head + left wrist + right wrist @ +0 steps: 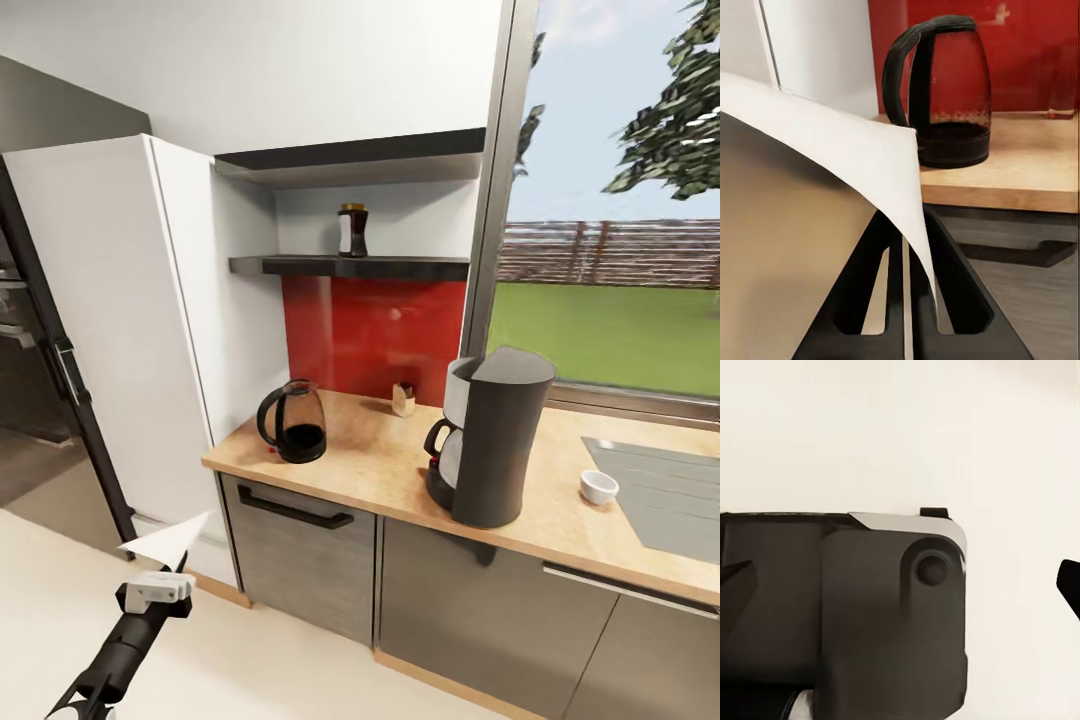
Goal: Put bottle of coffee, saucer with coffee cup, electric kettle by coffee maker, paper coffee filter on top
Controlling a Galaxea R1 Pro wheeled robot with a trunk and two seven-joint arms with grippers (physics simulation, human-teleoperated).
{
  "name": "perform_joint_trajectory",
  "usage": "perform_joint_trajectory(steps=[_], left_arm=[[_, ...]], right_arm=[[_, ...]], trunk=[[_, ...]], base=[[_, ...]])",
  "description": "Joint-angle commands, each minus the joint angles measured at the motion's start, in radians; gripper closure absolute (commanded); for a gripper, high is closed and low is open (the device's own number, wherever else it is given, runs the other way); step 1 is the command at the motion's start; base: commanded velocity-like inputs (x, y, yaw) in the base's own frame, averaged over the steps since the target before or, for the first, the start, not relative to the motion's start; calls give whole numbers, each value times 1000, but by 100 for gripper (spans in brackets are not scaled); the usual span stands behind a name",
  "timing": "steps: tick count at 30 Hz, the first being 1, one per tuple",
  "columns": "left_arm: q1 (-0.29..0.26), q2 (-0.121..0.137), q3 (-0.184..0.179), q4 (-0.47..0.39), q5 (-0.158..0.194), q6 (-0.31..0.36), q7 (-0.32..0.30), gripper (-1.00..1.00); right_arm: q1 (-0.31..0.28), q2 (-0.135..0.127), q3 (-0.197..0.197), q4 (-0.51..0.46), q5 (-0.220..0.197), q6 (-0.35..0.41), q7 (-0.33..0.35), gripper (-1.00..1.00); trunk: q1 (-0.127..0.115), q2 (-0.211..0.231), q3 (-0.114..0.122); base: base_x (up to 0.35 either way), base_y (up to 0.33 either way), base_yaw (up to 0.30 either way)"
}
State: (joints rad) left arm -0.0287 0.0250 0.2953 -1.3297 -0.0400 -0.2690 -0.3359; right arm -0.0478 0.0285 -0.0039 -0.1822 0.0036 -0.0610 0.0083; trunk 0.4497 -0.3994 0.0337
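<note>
Pinching the paper coffee filter [832, 150] between its two black fingers [960, 292], the left hand [165, 572] hangs low over the pale floor [300, 670] in front of the desk [380, 470]; in the head view the filter shows as a white wedge just above the hand's grey housing. The electric kettle [292, 421] stands near the desk's left end, against the red backsplash [370, 330]. The coffee maker [490, 435] stands further right, well apart from the kettle, its carafe turned towards it. The coffee cup [599, 487] sits right of the coffee maker, beside the steel sink [665, 490]. The bottle of coffee [352, 230] stands upright on the kitchen shelf [350, 266], above the kettle. The right wrist view shows a dark housing over the pale floor and a black tip at each side edge, so the right hand stands open.
</note>
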Motion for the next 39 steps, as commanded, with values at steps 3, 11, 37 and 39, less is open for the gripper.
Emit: perform_joint_trajectory(steps=[3, 11, 37, 39], left_arm=[[-3, -3, -3, -2, -7, -3, -4, 100], [-42, 2, -56, -77, -8, 229, -4, 100], [-1224, 296, -759, 142, -108, 1266, -597, 100], [-1279, 307, -803, 188, -157, 1264, -665, 100]], right_arm=[[0, -3, -1, 1, 0, -3, 2, -100], [0, -4, -2, 1, -2, -3, 2, -100], [0, 0, 4, 3, 1, -3, 1, -100], [0, 0, 5, 3, 2, -3, 1, -100]], trunk=[[0, -1, 1], [0, -1, 8], [0, -1, 21], [0, -1, 21]], base=[[0, 0, -158], [0, 0, -246], [0, 0, -220], [0, 0, -8]])
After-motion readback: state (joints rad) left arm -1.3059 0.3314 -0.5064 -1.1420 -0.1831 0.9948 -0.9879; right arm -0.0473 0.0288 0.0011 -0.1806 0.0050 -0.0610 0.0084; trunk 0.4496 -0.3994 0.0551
